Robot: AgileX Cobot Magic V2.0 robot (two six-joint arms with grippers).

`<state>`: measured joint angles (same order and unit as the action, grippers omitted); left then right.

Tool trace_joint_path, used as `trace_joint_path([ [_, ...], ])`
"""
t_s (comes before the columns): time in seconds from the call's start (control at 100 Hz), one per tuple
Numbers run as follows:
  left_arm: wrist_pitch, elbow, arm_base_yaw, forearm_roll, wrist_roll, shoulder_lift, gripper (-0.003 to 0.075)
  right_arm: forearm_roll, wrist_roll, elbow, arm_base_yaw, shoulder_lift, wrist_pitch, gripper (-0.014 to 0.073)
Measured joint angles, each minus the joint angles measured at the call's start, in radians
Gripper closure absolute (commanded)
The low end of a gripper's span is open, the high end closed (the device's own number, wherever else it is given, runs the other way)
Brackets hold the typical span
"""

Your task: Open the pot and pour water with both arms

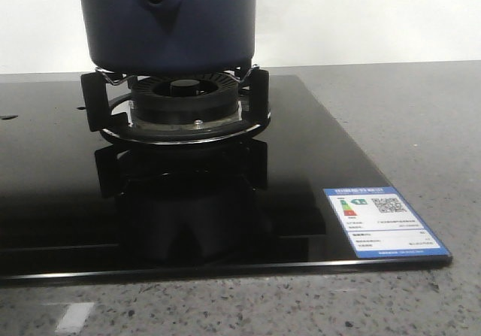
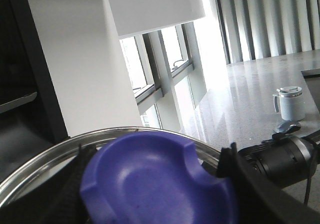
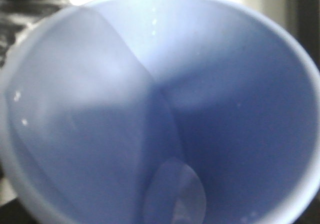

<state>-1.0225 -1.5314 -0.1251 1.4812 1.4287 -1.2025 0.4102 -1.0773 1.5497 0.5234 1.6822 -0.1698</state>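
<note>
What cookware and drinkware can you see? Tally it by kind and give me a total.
navy pot: 1
lid with blue knob: 1
cups: 2, the pale blue cup and the white mug
Total: 4

Pot [image 1: 169,24] is seated on the burner grate [image 1: 174,99], above the burner [image 1: 183,99]. Cooktop glass [image 1: 68,201] is set on the counter [image 1: 421,125]; label [image 1: 379,222] is stuck at its front-right corner.

Pot [image 1: 169,20] on burner [image 1: 180,103] — cooktop [image 1: 323,171] foreground bare
</note>
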Motion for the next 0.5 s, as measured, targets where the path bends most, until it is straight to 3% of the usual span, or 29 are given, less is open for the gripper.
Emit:
trace_joint_path([
  [0.5,-0.012,0.000,0.000,0.000,0.000,0.000,0.0374,0.331,0.000,0.000,-0.002,0.006,0.153,0.0285],
])
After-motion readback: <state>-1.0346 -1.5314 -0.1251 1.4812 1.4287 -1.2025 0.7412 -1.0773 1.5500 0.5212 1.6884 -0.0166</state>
